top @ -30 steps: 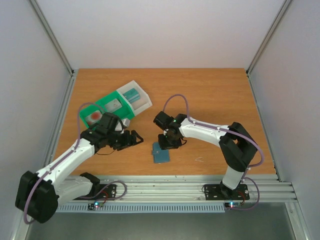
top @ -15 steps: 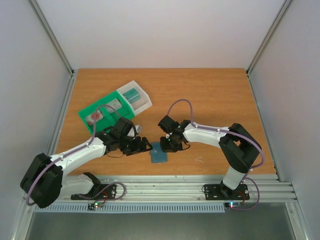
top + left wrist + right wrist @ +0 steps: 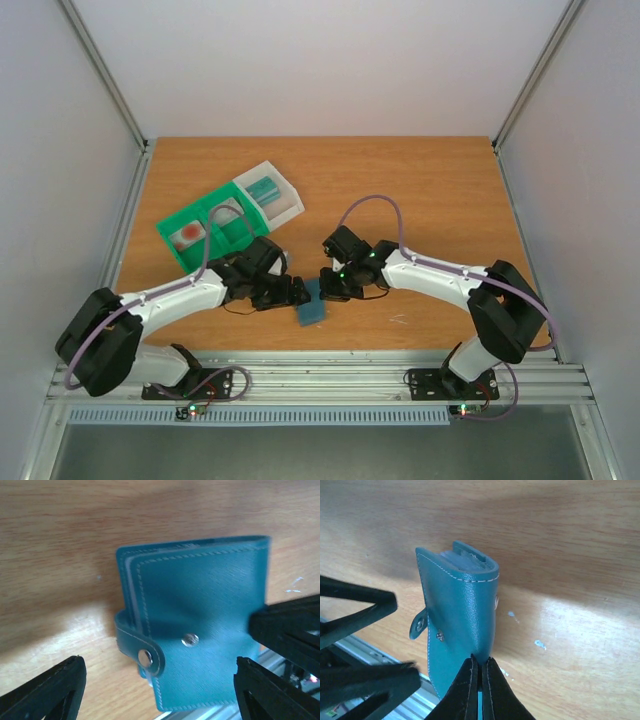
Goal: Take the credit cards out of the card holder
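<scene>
Fingertips of the right pincer (image 3: pixel 480 666) were clenched flat together on one thin edge of the card holder (image 3: pixel 462 625). The holder stood up on edge from that pinch, folded, with its snap strap hanging undone at the side. Just beyond the pinch, at the far end of the fold, pale layers showed between the panels. These were probably the credit cards (image 3: pixel 463 559), all tucked inside.

Opposite, the left pincer (image 3: pixel 160 667) was spread wide, one finger on either side of the holder, apparently touching neither panel.

Trouble looked likeliest at the pinch itself. So little leather was caught that a tug from the left could drag the holder free or twist it round. The loose strap might also snag a closing finger, which would then grip cover rather than card.

Farther off, beyond the left arm, sat the green tray (image 3: pixel 172 228) and its white bin (image 3: pixel 290 205) on the table (image 3: pixel 430 190).
</scene>
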### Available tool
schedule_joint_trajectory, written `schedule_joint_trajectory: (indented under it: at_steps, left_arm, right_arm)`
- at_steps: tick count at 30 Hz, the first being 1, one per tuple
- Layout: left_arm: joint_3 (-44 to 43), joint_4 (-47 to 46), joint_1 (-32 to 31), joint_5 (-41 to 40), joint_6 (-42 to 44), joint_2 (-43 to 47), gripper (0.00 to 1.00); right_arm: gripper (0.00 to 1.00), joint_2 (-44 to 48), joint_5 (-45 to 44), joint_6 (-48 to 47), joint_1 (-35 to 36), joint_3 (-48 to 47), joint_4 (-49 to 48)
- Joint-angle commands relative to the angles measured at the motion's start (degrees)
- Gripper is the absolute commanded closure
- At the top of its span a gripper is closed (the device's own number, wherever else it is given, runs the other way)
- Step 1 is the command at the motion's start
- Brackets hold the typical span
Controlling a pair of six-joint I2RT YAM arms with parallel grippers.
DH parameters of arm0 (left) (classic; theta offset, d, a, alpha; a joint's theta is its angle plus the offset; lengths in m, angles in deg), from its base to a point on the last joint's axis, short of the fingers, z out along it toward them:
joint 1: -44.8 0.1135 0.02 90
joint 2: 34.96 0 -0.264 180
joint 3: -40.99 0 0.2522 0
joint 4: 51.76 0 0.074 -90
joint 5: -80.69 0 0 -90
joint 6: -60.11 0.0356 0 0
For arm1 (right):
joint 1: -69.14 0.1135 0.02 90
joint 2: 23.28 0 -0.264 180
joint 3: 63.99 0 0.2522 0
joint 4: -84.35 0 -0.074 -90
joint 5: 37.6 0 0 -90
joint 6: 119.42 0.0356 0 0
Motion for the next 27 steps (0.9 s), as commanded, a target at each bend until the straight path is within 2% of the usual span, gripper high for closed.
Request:
schedule_joint_trajectory:
  at_steps: [1,4,6,12,15,19,22,27]
  left_arm:
    - [-2.00,0.04,-0.39,-3.87,1.94,-2.50,0.19]
    - [-2.09,-0.78,-0.33,-2.84,2.58,-4.70,0.20]
    - [-1.81,-0.91,-0.42,-2.80,2.79,-5.68,0.24]
    - [-0.07,-1.39,-0.43,-2.54,3.30,-5.14,0.31]
    - [0.58,-1.93,-0.45,-1.10,3.89,-5.11,0.46]
    - [1.07,-1.46,-0.44,-1.15,4.49,-4.82,0.57]
    - [0.63,0.39,-0.40,-2.45,5.57,-4.14,0.76]
    - [0.54,0.53,-0.42,-1.44,5.92,-3.20,0.99]
  right_arm:
    - [0.99,2.25,2.93,2.16,0.02,0.61,-2.04]
    - [0.99,2.25,3.42,2.51,-0.02,0.80,-2.41]
    - [0.99,2.17,3.29,2.61,-0.02,0.89,-2.57]
    - [0.99,1.20,0.02,2.13,-0.02,1.46,-1.36]
    - [0.99,-0.04,-3.05,0.76,-0.19,1.36,0.33]
    - [0.99,-0.80,-5.85,-0.25,-0.29,1.55,1.34]
    - [0.99,-1.29,-6.11,0.05,-0.28,2.18,0.77]
    - [0.95,-1.60,-6.01,0.00,-0.26,2.73,0.55]
